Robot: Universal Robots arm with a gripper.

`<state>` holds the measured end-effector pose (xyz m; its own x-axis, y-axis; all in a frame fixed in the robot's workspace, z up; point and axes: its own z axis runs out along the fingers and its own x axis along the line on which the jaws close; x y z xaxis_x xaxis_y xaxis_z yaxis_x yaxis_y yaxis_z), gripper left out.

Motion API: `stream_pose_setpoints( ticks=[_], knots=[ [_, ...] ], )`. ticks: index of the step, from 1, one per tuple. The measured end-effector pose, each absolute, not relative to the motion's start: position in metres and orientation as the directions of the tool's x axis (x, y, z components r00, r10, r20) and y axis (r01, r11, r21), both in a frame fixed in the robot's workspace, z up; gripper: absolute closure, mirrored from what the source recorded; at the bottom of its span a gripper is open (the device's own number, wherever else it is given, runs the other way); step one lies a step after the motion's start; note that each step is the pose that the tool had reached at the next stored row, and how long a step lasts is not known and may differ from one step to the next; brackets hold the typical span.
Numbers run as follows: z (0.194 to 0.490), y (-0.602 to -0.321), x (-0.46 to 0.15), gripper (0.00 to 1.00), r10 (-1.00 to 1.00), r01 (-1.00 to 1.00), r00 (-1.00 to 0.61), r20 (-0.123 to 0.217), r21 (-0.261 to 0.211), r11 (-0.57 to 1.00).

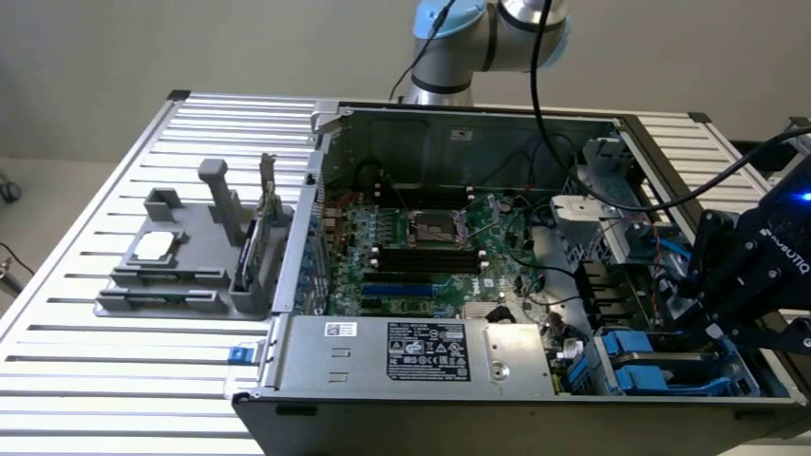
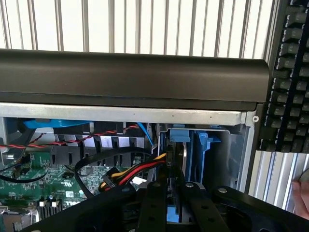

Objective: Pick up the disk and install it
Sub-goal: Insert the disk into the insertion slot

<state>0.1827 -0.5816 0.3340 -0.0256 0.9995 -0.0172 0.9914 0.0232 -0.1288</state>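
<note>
My gripper point(image 2: 174, 189) hangs over the drive bay at the case's corner, its black fingers point(image 2: 155, 203) close together. Between them runs the disk point(image 2: 176, 159), seen edge-on as a thin dark slab with a blue carrier tab on its far end, standing in the bay beside another blue carrier point(image 2: 203, 150). The gripper looks shut on the disk's near edge. In the exterior view the black gripper point(image 1: 725, 318) sits low at the case's right side, just above the blue carriers point(image 1: 652, 366) in the bay; the disk itself is hidden behind it there.
The open computer case point(image 1: 292, 275) lies on a slatted metal table, with the motherboard point(image 1: 431, 247) and a grey power-supply box point(image 1: 419, 351) inside. Red, yellow and black cables point(image 2: 130, 171) run close to the bay. A grey fixture point(image 1: 190, 261) holds a small chip. A keyboard point(image 2: 289, 72) and a hand point(image 2: 303, 193) are nearby.
</note>
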Motion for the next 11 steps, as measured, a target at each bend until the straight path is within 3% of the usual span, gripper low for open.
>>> stream_pose_setpoints(
  ticks=[5,8,11],
  knots=[
    [0.3339,-0.5817,0.1827,0.81,1.000,0.991,-0.026,-0.017,-0.129,0.023],
    [0.3371,-0.5817,0.1824,0.69,1.000,0.991,-0.026,-0.017,-0.129,0.023],
    [0.3431,-0.5817,0.1818,0.69,1.000,0.991,-0.026,-0.017,-0.129,0.023]
  ],
)
